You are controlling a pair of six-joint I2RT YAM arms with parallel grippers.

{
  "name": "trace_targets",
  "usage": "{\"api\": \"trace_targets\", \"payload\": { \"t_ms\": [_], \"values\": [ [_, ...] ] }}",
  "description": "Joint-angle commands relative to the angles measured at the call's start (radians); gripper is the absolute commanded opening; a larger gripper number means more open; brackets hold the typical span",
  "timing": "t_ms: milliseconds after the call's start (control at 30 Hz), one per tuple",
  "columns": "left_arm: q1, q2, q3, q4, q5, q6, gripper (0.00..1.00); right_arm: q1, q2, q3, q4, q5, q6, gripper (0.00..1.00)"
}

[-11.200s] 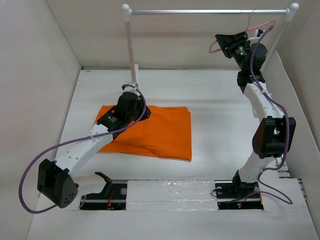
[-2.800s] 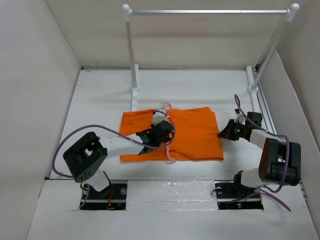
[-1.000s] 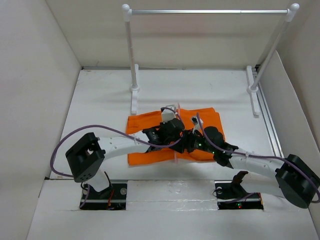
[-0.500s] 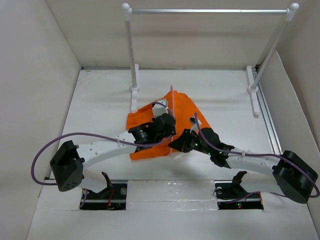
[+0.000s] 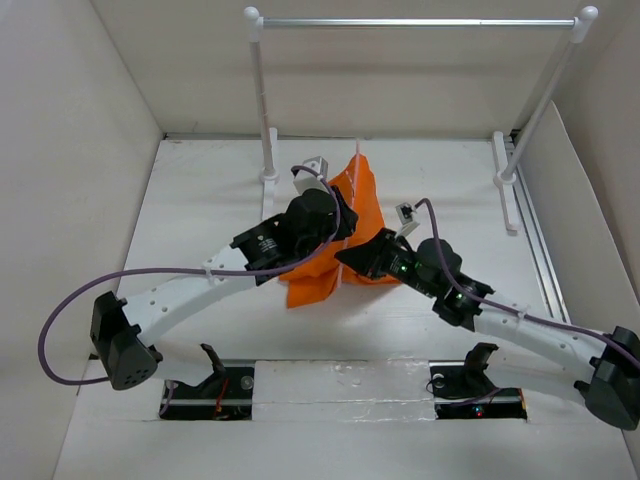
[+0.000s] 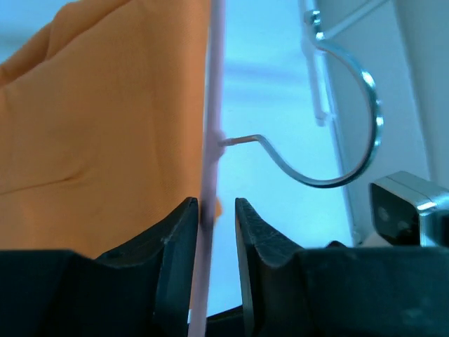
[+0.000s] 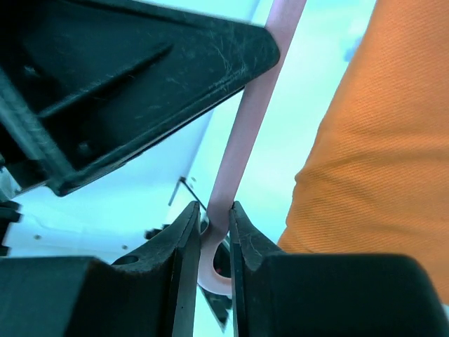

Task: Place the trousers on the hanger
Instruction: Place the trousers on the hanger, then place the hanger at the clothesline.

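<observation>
The orange trousers (image 5: pixel 325 262) hang draped over the pale-pink hanger (image 5: pixel 354 185), lifted above the table's middle. My left gripper (image 5: pixel 335 215) is at the hanger's upper part. In the left wrist view (image 6: pixel 214 203) its jaws stand narrowly apart: the pink bar (image 6: pixel 214 105) lies against one finger with a gap to the other. The wire hook (image 6: pixel 351 165) curves to the right and the trousers (image 6: pixel 105 119) fill the left. My right gripper (image 5: pixel 350 255) is shut on the hanger's lower curved end (image 7: pixel 259 98), with both fingers touching it (image 7: pixel 214 207). Orange cloth (image 7: pixel 379 140) hangs beside it.
A metal rail (image 5: pixel 415 22) on two white posts (image 5: pixel 262 100) (image 5: pixel 545 95) spans the back. White walls close the left, right and back sides. The left arm's black body (image 7: pixel 105 70) sits close above my right gripper.
Both arms have raised the hanger and trousers off the table and toward the back. The cloth, flat one second ago, now hangs bunched from the upright hanger.
</observation>
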Motion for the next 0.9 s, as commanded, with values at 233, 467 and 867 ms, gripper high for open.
{"api": "trace_targets", "payload": {
  "t_ms": [233,467,867],
  "values": [
    [0.018,-0.011,0.301,0.069,0.172,0.108,0.49,-0.043,-0.118,0.187,0.015,0.015,-0.031,0.00],
    [0.018,0.014,0.435,0.072,0.227,0.190,0.60,-0.138,-0.108,0.302,-0.054,-0.028,-0.014,0.00],
    [0.018,-0.043,0.511,-0.002,0.089,0.276,0.59,-0.353,-0.038,0.362,0.182,-0.174,0.138,0.00]
  ]
}}
